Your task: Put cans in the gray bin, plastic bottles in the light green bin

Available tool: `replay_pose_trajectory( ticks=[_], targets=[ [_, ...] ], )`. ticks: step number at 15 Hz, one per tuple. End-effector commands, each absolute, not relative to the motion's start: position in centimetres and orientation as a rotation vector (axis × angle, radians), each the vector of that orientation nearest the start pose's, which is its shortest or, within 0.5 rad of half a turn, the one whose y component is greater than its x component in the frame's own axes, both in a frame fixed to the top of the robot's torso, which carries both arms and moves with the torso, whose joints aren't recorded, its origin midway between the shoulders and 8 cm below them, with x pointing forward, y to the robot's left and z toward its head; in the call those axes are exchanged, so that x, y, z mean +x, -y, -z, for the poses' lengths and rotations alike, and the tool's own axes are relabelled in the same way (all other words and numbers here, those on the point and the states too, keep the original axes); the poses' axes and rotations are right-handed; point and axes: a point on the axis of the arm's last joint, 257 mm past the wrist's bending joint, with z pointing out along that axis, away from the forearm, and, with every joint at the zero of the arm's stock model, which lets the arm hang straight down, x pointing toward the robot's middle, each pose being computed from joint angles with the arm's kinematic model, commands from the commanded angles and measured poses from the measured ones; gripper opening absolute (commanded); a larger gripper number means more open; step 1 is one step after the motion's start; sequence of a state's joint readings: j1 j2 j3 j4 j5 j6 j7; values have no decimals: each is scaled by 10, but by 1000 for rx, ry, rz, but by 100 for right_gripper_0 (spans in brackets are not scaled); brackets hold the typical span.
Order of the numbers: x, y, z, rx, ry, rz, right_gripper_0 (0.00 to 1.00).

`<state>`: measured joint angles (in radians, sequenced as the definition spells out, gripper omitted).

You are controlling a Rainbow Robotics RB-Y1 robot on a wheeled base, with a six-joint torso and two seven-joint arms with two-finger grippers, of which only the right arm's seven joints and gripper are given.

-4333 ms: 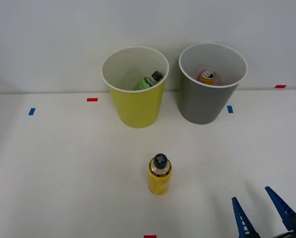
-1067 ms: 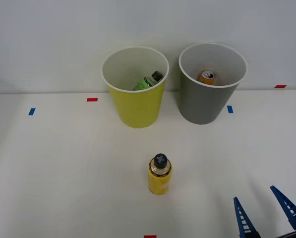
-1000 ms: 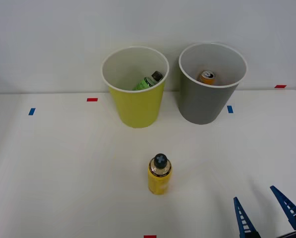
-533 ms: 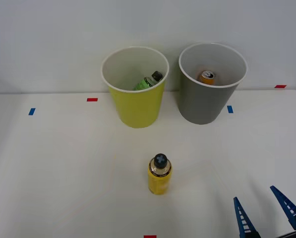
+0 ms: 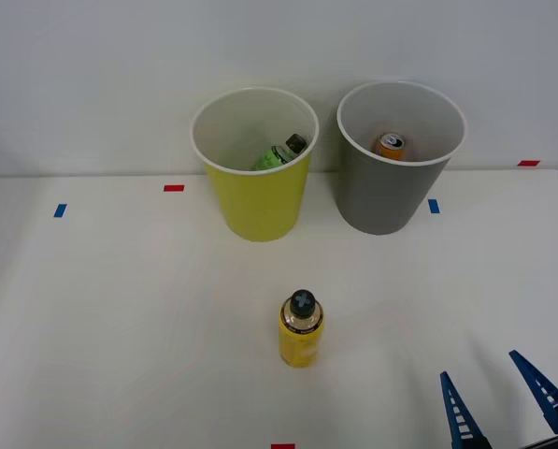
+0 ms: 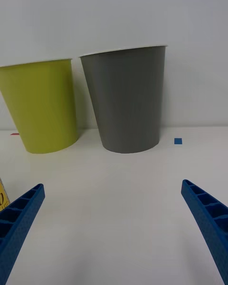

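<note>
White table (image 5: 120, 309) and plain pale wall are noted, with small red and blue tape marks along the table's far edge and one red mark at its near edge.

Nearest, at the near right corner of the table, the right gripper (image 5: 503, 402) is seen with its blue ribbed fingers (image 6: 21, 218) spread wide apart and nothing between them. It hangs well apart from every task item.

Further in, near the middle of the near edge, the yellow bottle (image 5: 301, 329) stands upright on the table, black cap up, not yet sorted. It is judged to be the one item left to move.

At the far edge, the light green bin (image 5: 255, 192) and the gray bin (image 5: 391, 187) stand side by side, close but apparently not touching. A green bottle (image 5: 279, 153) lies tilted inside the light green bin; the orange can (image 5: 391, 144) rests inside the gray bin.

Risks identified:
- The bottle is narrow and tall, so a sideways approach from the right could clip it with one finger and tip it over or roll it toward the near edge.
- A grip taken high on the cap may let the bottle swing or slip in transit.
- The bins stand close together, and the gray one lies nearer the arm's side; a release made early could drop the bottle into the wrong bin.
- A low carry could strike a white rim and shift or upset a bin.
</note>
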<state>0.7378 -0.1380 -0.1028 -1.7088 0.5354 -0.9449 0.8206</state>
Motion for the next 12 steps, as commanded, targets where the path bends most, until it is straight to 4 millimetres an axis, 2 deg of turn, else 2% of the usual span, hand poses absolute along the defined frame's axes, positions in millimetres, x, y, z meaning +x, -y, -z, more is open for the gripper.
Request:
replay_pose_trajectory(
  ticks=[1, 12],
  targets=[
    [273, 259, 254, -164, -1385, -266, 100],
    [273, 259, 254, -164, -1385, -266, 100]
  ],
)
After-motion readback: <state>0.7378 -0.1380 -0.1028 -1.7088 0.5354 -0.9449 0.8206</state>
